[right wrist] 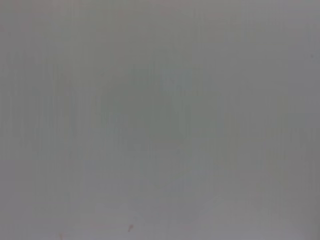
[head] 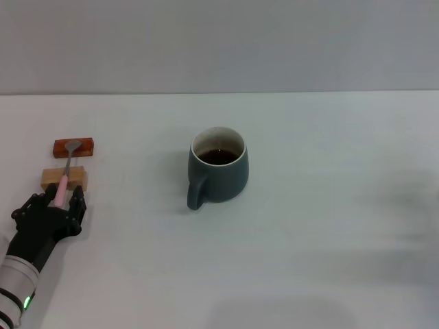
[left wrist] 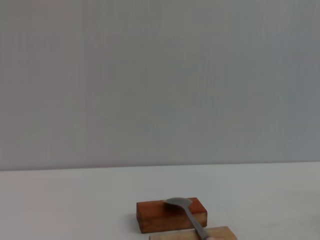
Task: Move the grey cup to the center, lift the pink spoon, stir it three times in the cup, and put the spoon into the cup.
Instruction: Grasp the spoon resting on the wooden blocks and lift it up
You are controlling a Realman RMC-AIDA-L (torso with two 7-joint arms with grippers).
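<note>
Pink spoon (head: 66, 171) lies lengthwise at frame's left, handle end between the left pincer's (head: 60, 200) fingers, not yet gripped; grey cup (head: 218, 173) sits centre-right.

tan block (left wrist: 192, 234) cut off, spoon handle (head: 62, 189) — part-hidden

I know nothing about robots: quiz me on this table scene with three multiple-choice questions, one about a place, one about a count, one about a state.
1. Where does the pink spoon lie?
A. inside the grey cup
B. across two small blocks
C. flat on the table

2. How many blocks support it?
A. one
B. two
C. four

3. What does the grey cup hold?
A. dark liquid
B. nothing
C. the spoon

Answers: 1 B, its bowl rests on the red-brown block and its handle on the tan block, with the left gripper at the handle's end. 2 B, only those two show. 3 A, a dark surface shows inside the rim.
</note>
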